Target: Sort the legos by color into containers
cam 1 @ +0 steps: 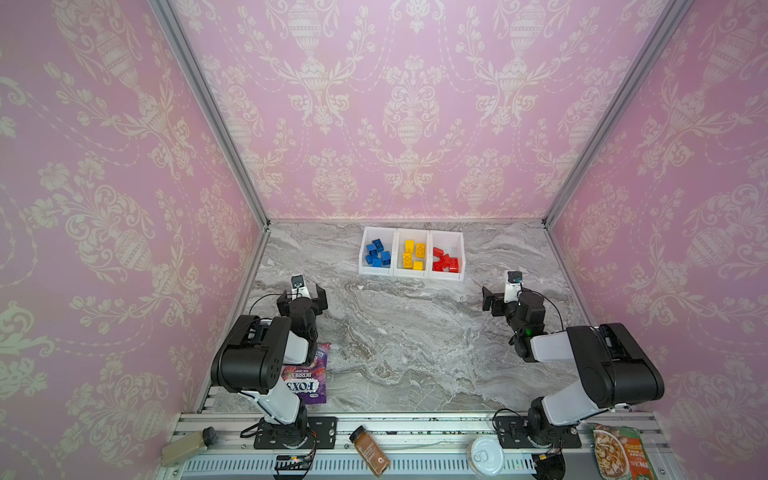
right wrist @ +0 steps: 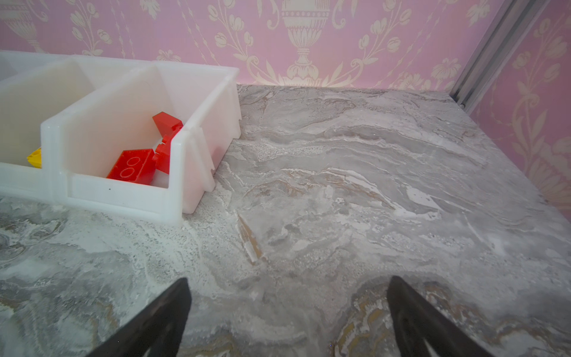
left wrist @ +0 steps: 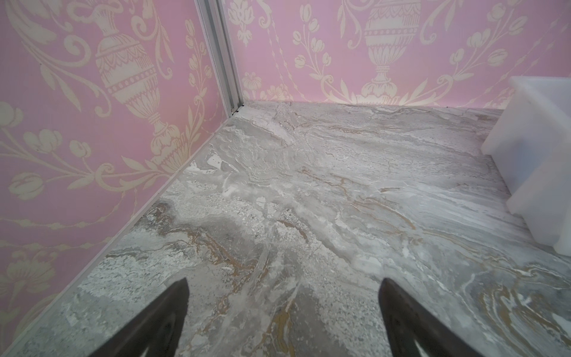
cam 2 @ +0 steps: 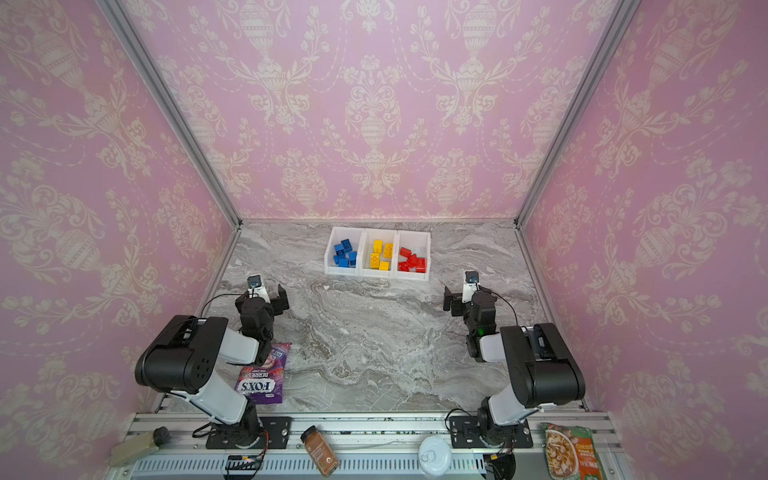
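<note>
Left gripper (left wrist: 284,286): jaws spread wide, nothing between them, only bare marble tabletop (left wrist: 309,191) underneath. It sits low on the left side of the table, apart from the containers (left wrist: 540,148), of which its wrist view catches just one white outer wall. Right gripper (right wrist: 289,281): also spread and empty, over bare marble on the right side, near the end bin of the row but not touching it. In both top views the two arms are drawn in toward their bases and the centre of the table lies open between them. The containers stand as three joined white bins at the back of the table, near the rear wall. Left bin (cam 1: 376,271): blue legos (cam 1: 378,252) only, about five or six in a loose heap. Middle bin (cam 1: 411,274): yellow legos (cam 1: 413,254) only, four counted, lying flatter. Right bin (cam 1: 446,276): red legos (cam 1: 445,260) only, about four or five, some tipped on edge; the right wrist view confirms the red ones inside. No colour is mixed in any bin as far as I can tell. No loose brick shows on the marble in any view. Judgement: sorting looks complete, with nothing left to pick. The candy bag (cam 1: 305,376) beside the left arm and the spice jar (cam 1: 370,451) on the front rail are not part of the job.
</note>
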Motion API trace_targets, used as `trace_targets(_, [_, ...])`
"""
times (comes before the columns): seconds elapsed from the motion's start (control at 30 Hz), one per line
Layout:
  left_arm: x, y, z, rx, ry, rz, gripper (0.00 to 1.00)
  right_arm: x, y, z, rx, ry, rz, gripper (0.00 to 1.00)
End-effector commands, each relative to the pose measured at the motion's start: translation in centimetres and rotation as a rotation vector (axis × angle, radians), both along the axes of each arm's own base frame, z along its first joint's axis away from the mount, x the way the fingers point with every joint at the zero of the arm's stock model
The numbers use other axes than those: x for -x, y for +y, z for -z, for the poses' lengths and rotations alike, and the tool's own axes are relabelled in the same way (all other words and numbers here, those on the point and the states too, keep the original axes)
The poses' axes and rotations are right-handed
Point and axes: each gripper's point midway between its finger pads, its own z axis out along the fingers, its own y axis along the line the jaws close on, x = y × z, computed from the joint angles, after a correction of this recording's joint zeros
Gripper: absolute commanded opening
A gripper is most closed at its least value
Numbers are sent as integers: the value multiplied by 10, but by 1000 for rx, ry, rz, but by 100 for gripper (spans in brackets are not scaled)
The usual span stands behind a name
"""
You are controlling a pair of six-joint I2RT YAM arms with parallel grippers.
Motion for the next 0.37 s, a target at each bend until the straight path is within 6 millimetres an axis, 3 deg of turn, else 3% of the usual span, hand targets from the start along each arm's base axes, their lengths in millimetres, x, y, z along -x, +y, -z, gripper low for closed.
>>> trace_targets(0.0, [0,1,-2,-20,-9,8,98,-5,-4,-11,3,-39,30,100])
trace_targets(0.33, [0,1,-2,-22,-8,8,98,-6,-5,-10,7,-33,43,100])
